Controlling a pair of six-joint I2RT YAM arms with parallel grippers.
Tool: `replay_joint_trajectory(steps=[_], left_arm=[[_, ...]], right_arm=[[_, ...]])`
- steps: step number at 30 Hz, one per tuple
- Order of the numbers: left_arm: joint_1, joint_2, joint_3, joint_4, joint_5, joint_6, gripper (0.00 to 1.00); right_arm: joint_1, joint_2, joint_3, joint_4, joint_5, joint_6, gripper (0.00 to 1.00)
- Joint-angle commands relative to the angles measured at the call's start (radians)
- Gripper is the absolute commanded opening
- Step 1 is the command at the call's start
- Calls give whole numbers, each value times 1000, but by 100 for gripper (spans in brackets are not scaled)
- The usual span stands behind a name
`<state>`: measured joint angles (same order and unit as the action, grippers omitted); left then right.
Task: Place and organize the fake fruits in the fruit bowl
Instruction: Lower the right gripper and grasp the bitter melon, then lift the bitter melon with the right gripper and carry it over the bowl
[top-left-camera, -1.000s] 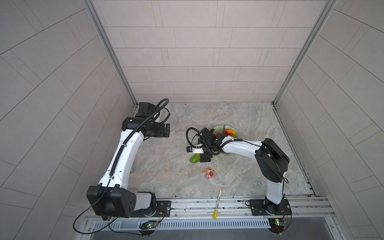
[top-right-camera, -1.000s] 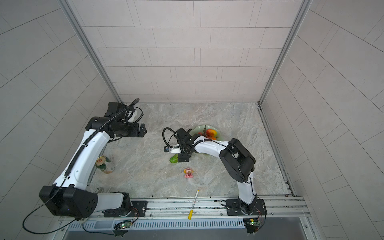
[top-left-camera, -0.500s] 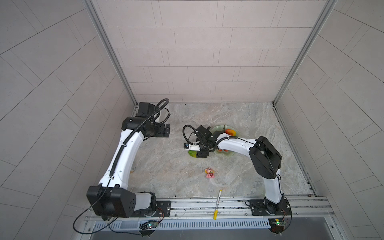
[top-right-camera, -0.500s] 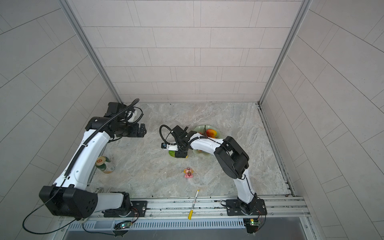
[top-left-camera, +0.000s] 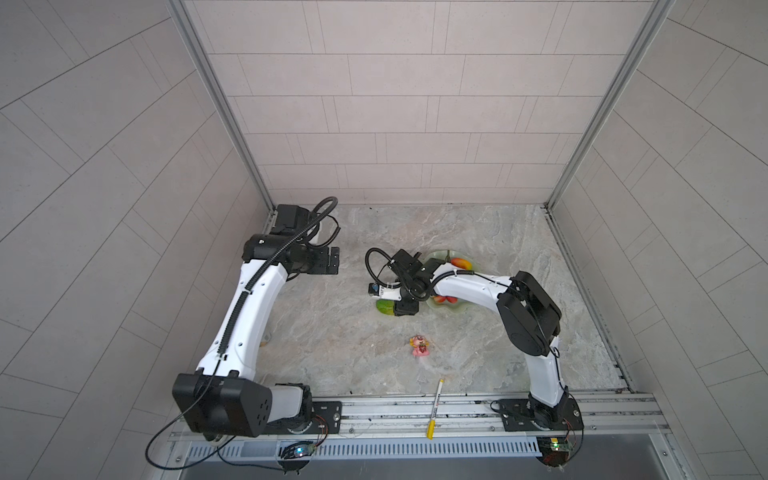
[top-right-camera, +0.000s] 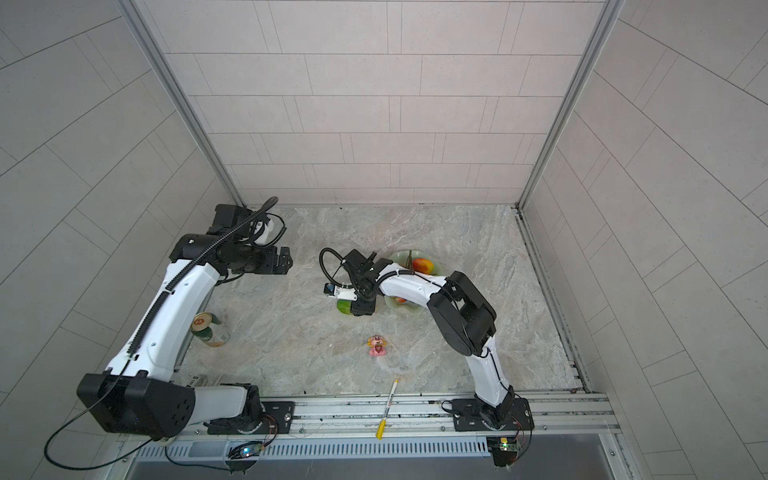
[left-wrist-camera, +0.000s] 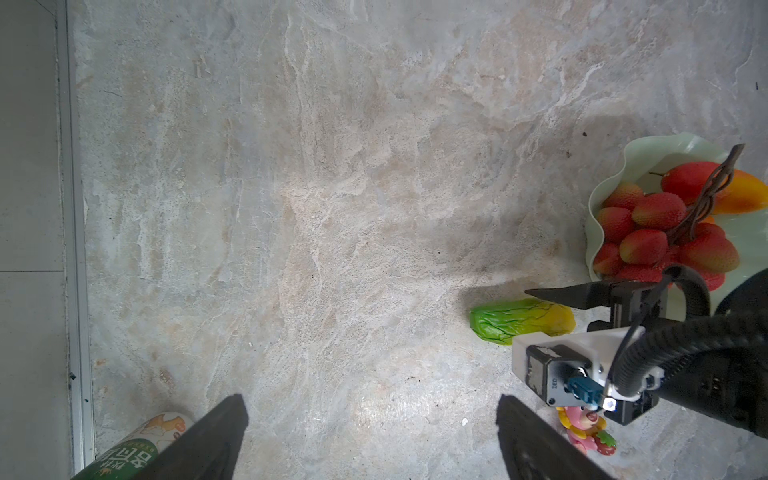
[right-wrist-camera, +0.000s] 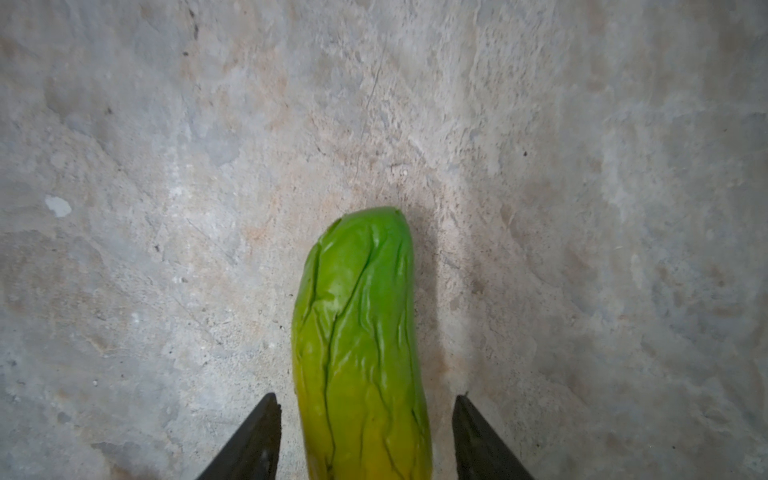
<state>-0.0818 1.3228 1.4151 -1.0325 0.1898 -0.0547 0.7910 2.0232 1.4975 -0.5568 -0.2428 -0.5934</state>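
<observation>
You are working the pickup of the elongated green-to-yellow fruit, which is lying flat on the tabletop just beside the fruit bowl. The right gripper is straddling its yellow end, jaws partly open with gaps showing on either side, gripping nothing; next you are needing a square squeeze, then a lift over the rim
</observation>
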Motion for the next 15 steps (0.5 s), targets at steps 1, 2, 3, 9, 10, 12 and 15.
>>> replay_joint_trajectory(steps=[1, 2, 3, 9, 10, 12, 15], left_arm=[[-6, -17, -1, 0, -9, 7, 100], [-6, -18, -1, -1, -12, 7, 100], [-5, -19, -1, -1, -12, 8, 100], [-6, -16, 6, -3, -12, 8, 100], [-5, -15, 7, -3, -9, 7, 100], [-6, -12, 8, -5, -10, 7, 100], [-6, -12, 8, -4, -9, 7, 100]], right_arm=[[-1, 26, -6, -27, -25, 12, 60], [-1, 28, -5, -26, -26, 16, 59], [-1, 32, -2, -26, -24, 17, 57], [-3, 54, 26, -52, -21, 25, 47], [-4, 54, 28, -53, -19, 26, 46], [-7, 52, 35, -61, -19, 25, 38], [-12, 40, 46, -75, -24, 27, 33]])
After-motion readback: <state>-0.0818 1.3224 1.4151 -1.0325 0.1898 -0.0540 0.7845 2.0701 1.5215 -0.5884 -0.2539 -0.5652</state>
